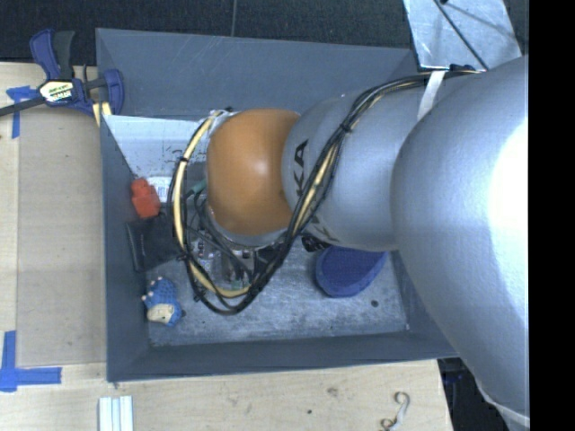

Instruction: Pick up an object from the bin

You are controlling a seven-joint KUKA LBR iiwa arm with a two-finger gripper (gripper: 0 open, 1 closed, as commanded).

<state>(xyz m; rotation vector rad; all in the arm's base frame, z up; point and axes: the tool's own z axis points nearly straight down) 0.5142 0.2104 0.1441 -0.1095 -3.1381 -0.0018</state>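
My gripper point(221, 260) is low in the left half of the bin, its body mostly covered from above. Just left of it lies a flat black thing point(146, 241), close to or touching the gripper; I cannot tell which. A small red-orange block point(144, 197) sits above the black thing near the bin's left wall. A little blue and tan toy point(162, 302) lies at the front left, below and left of the gripper. A blue rounded cap-like thing point(348, 271) rests to the gripper's right.
The arm with its orange cover and looped cables spans the bin from the right and hides the middle and right of the floor. A white sheet lines the back left wall. Bare grey floor shows along the front.
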